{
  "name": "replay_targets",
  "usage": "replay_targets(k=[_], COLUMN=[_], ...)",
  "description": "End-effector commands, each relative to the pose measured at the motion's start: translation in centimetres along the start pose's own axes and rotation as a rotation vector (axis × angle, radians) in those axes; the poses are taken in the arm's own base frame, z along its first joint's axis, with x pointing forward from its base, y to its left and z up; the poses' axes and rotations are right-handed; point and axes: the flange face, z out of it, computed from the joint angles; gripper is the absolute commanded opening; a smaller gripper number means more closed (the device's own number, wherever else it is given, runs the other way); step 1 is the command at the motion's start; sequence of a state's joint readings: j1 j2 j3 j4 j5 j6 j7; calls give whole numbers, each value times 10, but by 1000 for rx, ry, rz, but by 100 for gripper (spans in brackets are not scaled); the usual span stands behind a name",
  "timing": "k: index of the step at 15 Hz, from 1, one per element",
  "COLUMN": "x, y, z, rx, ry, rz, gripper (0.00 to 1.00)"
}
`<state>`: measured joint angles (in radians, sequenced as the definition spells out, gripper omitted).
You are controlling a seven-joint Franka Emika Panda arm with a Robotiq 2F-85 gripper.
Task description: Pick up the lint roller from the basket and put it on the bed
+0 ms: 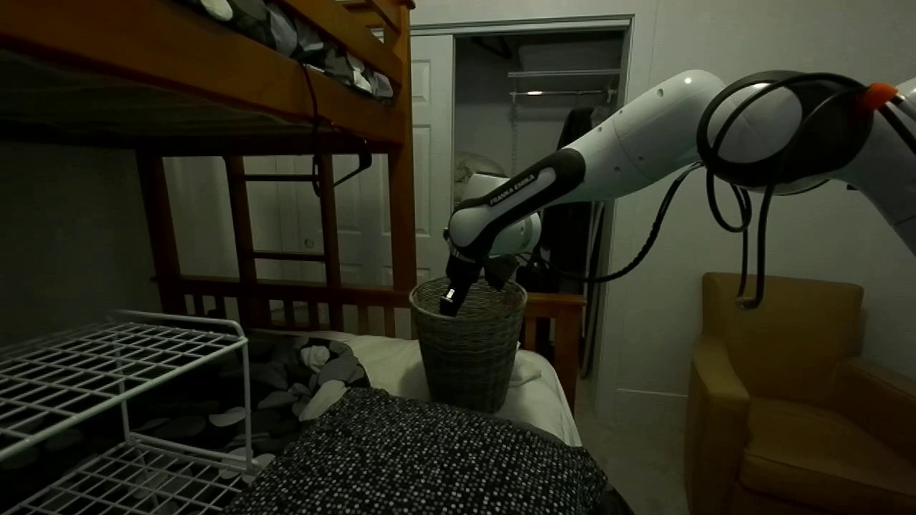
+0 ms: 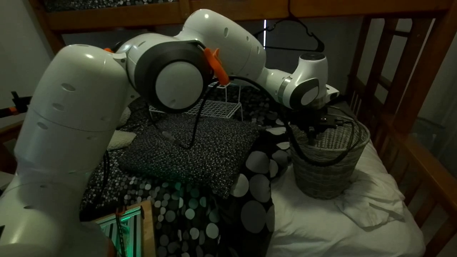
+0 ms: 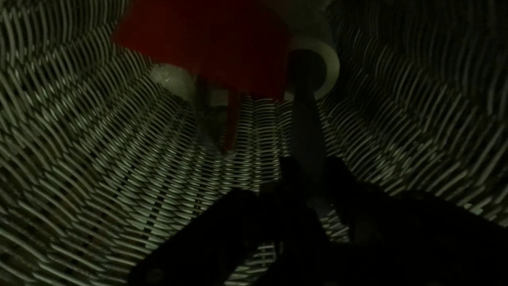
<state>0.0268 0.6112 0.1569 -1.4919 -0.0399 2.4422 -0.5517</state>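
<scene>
We see a dim room with a wooden bunk bed (image 1: 403, 214), and on its white sheet (image 2: 307, 228), near the bed's end edge, the grey woven basket (image 1: 469, 350) stands upright beside the slatted rail (image 2: 421, 171). Crumpled white fabric (image 2: 378, 203) lies just beside the basket, toward the bed's corner. In an exterior view, a dark speckled blanket (image 1: 429, 458) spreads to the long edge, a white wire rack (image 1: 125, 395) stands near it, and a tan armchair (image 1: 787, 357) sits apart from the bed.

In the wrist view we look into the basket, where the gripper (image 3: 312, 169) reaches down. The lint roller (image 3: 307, 123) is inside the basket, its handle (image 3: 309, 143) between the fingers (image 3: 339, 174), which grip it from both sides. The roller reaches out past them.

We see a slim, dark grey handle running to a pale round end (image 3: 333, 67) with a dark middle. A red object (image 3: 210, 47), its detail unclear, lies just beside that end and hides part of it.
</scene>
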Motion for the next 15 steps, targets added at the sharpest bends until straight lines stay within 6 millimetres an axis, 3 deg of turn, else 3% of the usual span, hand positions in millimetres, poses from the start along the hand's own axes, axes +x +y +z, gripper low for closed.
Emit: replay_targets(k=[1, 4, 6, 9, 11, 14, 15], x=[-3, -7, -6, 5, 18, 32, 35], y=[24, 48, 65, 84, 85, 83, 82], z=[-54, -109, -157, -241, -299, -332, -333], rx=[-13, -35, -86, -126, -112, -38, 1], ry=[16, 51, 99, 265, 383, 500, 540], rz=[-49, -80, -108, -161, -219, -258, -258], gripper=[6, 6, 6, 6, 6, 6, 6])
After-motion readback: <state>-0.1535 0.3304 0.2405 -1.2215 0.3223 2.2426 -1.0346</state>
